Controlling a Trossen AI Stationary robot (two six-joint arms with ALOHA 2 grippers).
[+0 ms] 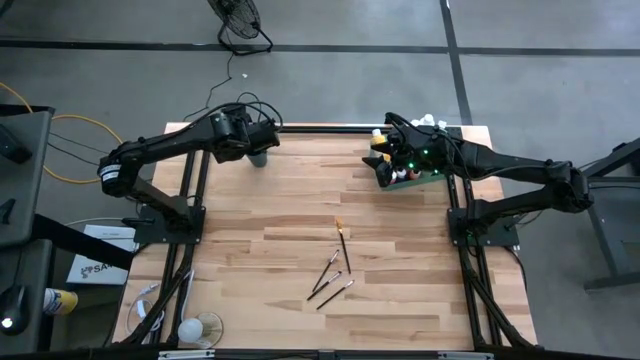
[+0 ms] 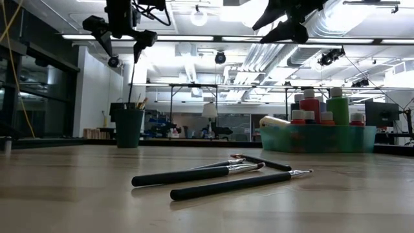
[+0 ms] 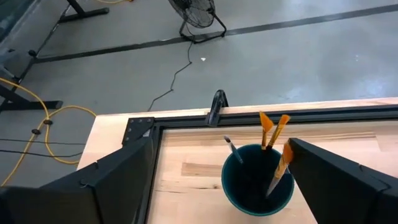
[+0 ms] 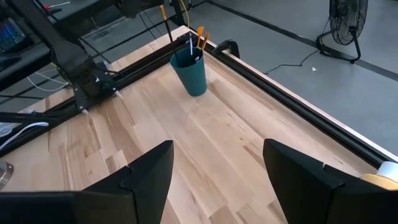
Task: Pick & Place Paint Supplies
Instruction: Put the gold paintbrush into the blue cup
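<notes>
A dark teal cup [image 3: 258,180] stands at the table's far left and holds several thin brushes [image 3: 271,129]. My left gripper [image 3: 221,143] hangs open above the cup [image 1: 260,155], one finger on each side of its mouth. Several dark-handled brushes [image 1: 335,268] lie flat on the wood at mid-table, near the front in the low view [image 2: 200,173]. A translucent green tray [image 2: 317,139] at the far right holds capped paint bottles [image 2: 309,103]. My right gripper [image 4: 217,149] hovers open over the tray's left end [image 1: 380,165], with nothing between its fingers. My left gripper is open over the cup. An orange-tipped brush [image 3: 281,163] leans in the cup right beside one finger [image 3: 311,162], tip up. Whether finger and brush touch, I cannot tell.
A black rail [image 1: 320,128] runs along the table's far edge, with a clamp [image 3: 216,107] behind the cup. A fan [image 1: 240,25] stands on the floor beyond. Bare wood lies between cup and tray [image 1: 320,180] and at the near edge [image 1: 400,320].
</notes>
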